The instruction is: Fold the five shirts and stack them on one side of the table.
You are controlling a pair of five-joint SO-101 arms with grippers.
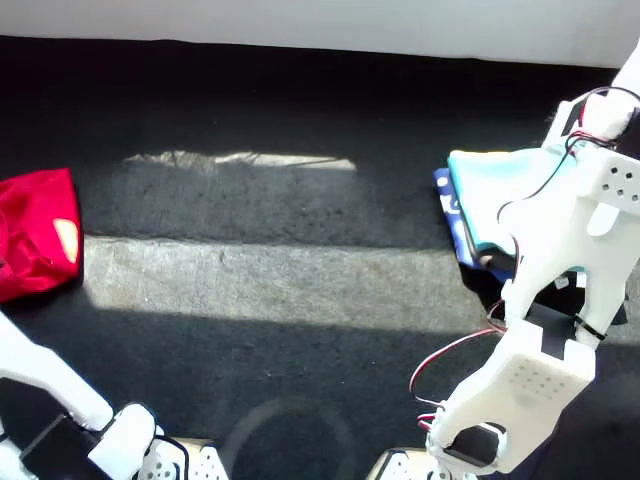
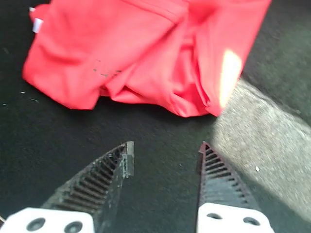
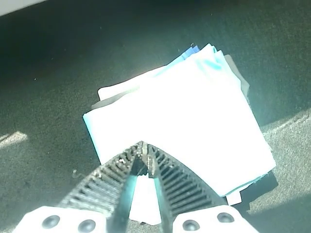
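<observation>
Dark table (image 1: pixel 300 100). Red shirt (image 2: pixel 136 53): crumpled, not yet folded, at one side. Left hand (image 2: pixel 166 148): open, empty, just short of red shirt, which lies straight ahead; the nearer arm. Right hand (image 3: pixel 145 148): closed, empty, well apart from red shirt, above folded stack (image 3: pixel 194 111).

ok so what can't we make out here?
1. How many shirts in the stack: high view, right arm covers part; right wrist view, the light blue top shirt hides lower layers.
2. Red shirt: cut off by the frame edge in high and left wrist views, whole shape unknown.
</observation>
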